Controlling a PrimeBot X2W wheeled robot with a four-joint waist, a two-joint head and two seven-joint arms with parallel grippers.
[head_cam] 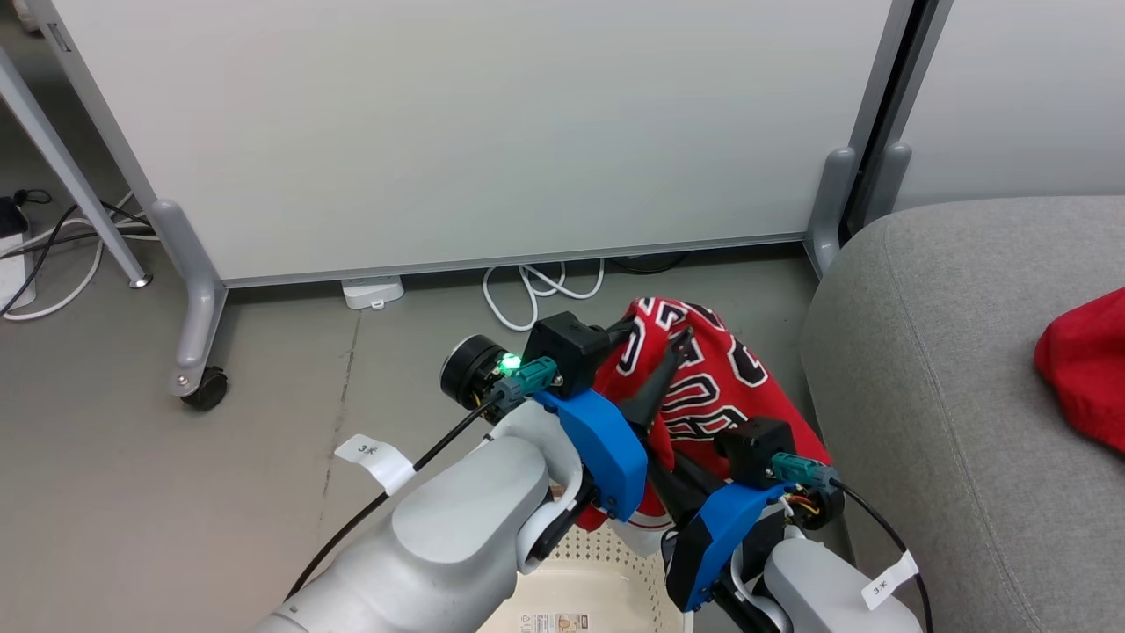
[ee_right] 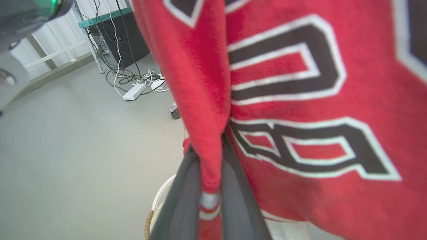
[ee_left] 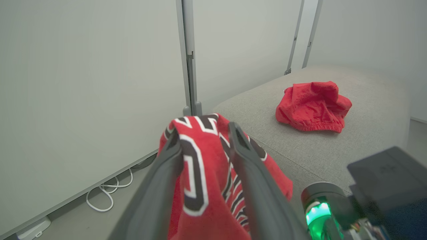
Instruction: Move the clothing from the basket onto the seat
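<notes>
Two red garments are in view. A jersey [head_cam: 703,387] with black-and-white numerals hangs in the air over the basket [head_cam: 606,580]. A crumpled red garment [ee_left: 312,105] lies on the sofa [head_cam: 923,369] at the right, well apart from the jersey.

The left gripper [ee_left: 203,133] is opening around a bunched fold at the jersey's top. The right gripper [ee_right: 210,156], lower and nearer, pinches a white-trimmed edge between fingers that are almost together.

The cream basket stands on the floor [head_cam: 176,492] at the near edge, just left of the sofa. Its perforated bottom shows below the arms. The sofa is grey woven fabric with a rounded corner, and the floor is smooth and grey.

On the far side a white partition [head_cam: 483,132] stands on grey legs, one with a black castor [head_cam: 204,387]. White cables [head_cam: 536,294] loop under its bottom edge near a white power strip [head_cam: 373,290]. The right wrist view shows a dark cabinet [ee_right: 123,33] with more cables on the floor by it.
</notes>
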